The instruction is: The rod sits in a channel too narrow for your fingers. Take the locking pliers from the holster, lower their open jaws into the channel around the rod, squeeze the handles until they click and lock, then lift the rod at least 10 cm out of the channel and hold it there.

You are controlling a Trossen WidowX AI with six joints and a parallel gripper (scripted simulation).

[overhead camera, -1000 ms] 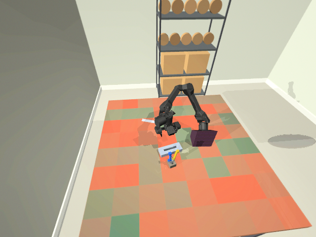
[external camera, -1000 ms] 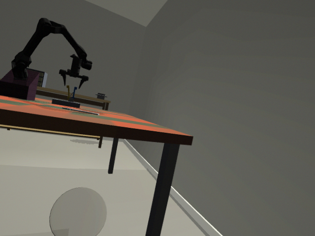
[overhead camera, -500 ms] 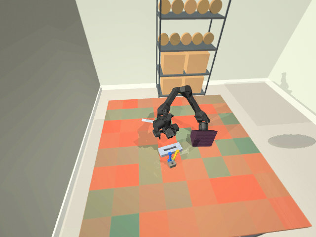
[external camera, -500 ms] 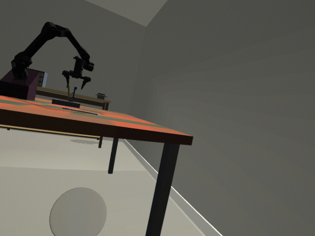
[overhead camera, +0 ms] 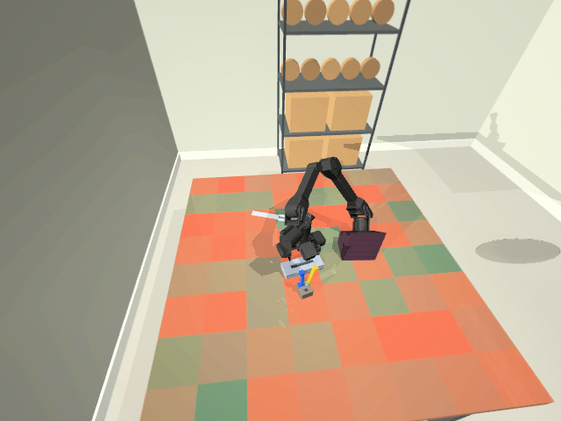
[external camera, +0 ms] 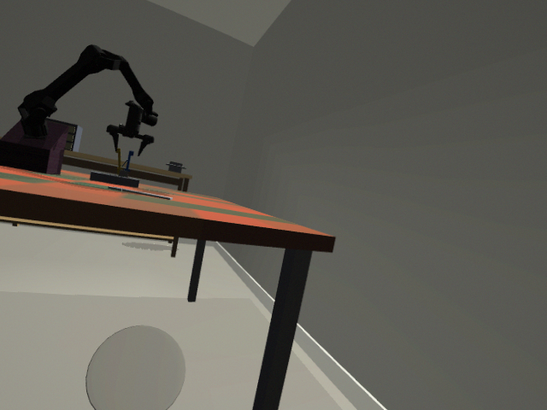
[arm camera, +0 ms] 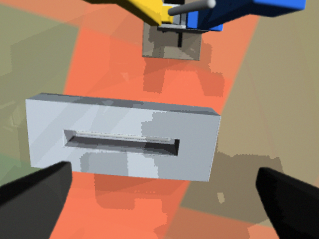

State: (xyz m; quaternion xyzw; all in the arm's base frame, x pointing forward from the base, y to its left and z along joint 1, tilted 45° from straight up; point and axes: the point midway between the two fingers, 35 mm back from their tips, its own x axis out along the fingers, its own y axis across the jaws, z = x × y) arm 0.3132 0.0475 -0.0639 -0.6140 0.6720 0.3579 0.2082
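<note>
Evidently pliers (overhead camera: pixel 312 274) (external camera: pixel 119 161) (arm camera: pixel 219 15) still need fetching; claw (overhead camera: pixel 303 257) (external camera: pixel 127 152) (arm camera: pixel 166 174), spread and empty, must be aligned over handles, top of wrist frame.

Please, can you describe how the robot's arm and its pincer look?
The matte black, segmented robot arm has chunky rounded joints and slimmer links. Its black two-fingered pincer has wedge-shaped fingers narrowing toward the tips. I can make out no markings or cables.
</note>
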